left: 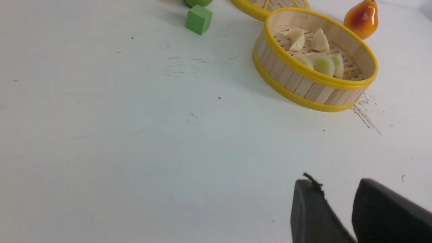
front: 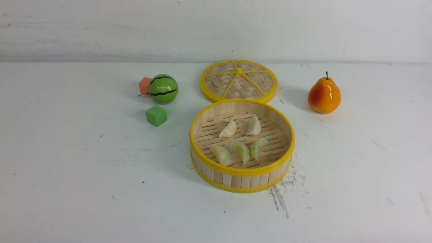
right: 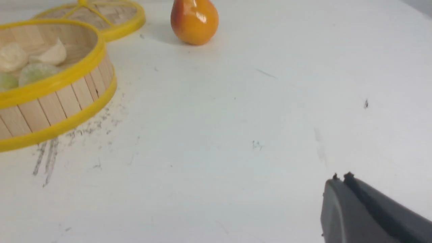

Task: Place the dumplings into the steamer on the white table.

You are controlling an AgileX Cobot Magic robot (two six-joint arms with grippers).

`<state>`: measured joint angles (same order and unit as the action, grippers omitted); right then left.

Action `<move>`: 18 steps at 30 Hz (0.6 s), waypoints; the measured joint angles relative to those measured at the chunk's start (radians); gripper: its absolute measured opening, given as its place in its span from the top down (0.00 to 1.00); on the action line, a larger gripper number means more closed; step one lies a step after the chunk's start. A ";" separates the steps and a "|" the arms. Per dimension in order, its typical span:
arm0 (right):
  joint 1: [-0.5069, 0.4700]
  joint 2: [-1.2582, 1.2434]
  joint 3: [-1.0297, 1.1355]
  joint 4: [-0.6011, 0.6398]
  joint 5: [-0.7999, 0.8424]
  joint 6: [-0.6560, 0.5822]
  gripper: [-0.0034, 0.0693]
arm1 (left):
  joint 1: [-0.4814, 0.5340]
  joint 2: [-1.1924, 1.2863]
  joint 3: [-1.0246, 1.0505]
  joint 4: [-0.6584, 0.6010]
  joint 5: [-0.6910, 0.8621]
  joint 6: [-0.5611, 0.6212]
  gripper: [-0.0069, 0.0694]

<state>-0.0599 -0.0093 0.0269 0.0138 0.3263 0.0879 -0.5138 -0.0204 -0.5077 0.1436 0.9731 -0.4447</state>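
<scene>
All five dumplings (front: 238,141) lie inside the steamer (front: 242,171), centre of the front frame on the white table (front: 84,189): two cream ones behind, three green ones nearer. The lid (front: 238,81) lies flat just behind it, the pear (front: 324,95) at right, the melon (front: 163,88) and green cube (front: 156,115) at left. The left gripper (left: 337,206) holds nothing, fingers slightly parted. The right gripper (right: 341,182) is empty, fingers pressed together.
</scene>
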 joint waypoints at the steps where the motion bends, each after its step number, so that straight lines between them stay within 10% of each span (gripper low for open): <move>1: 0.000 0.000 0.000 0.000 0.004 0.000 0.98 | 0.000 0.000 0.000 0.000 0.000 0.000 0.66; 18: 0.000 0.000 -0.008 0.004 0.051 0.000 0.98 | 0.000 0.000 0.000 0.000 0.000 0.000 0.64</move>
<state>-0.0599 -0.0093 0.0185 0.0175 0.3774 0.0879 -0.5138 -0.0204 -0.5077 0.1436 0.9731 -0.4447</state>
